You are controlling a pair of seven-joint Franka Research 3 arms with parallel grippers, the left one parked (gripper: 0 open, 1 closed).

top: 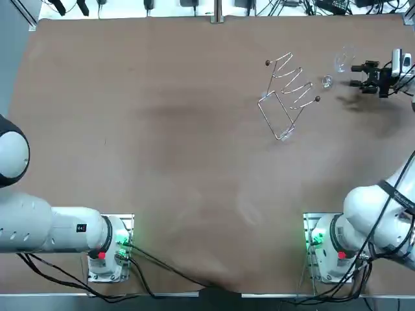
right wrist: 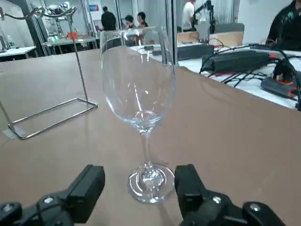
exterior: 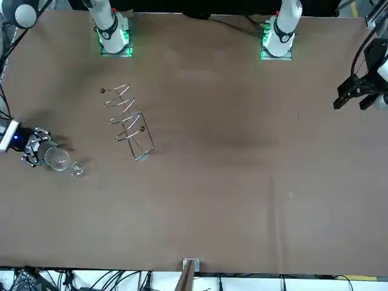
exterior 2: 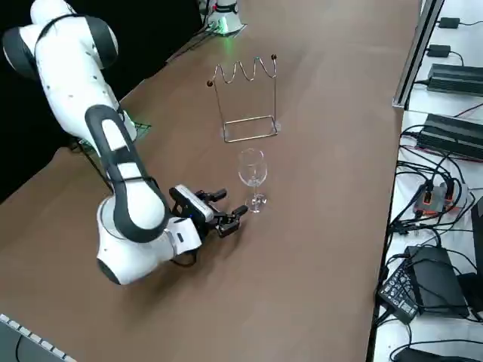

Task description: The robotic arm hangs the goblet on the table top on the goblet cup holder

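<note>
Right gripper point(right wrist: 139, 181) hovered low, fingers spread and empty, beyond the goblet point(right wrist: 137, 84) from the goblet cup holder point(exterior 2: 247, 98). Goblet stood upright on the table point(top: 162, 129) near the holder, unhung. Grasp approach, seemingly; the next move called for closing gently on the stem

We saw a rounded white right arm point(exterior 2: 124, 188), black-jointed, its base point(top: 322, 241) green-lit, a black right gripper point(exterior 2: 232, 204) at its tip.
</note>
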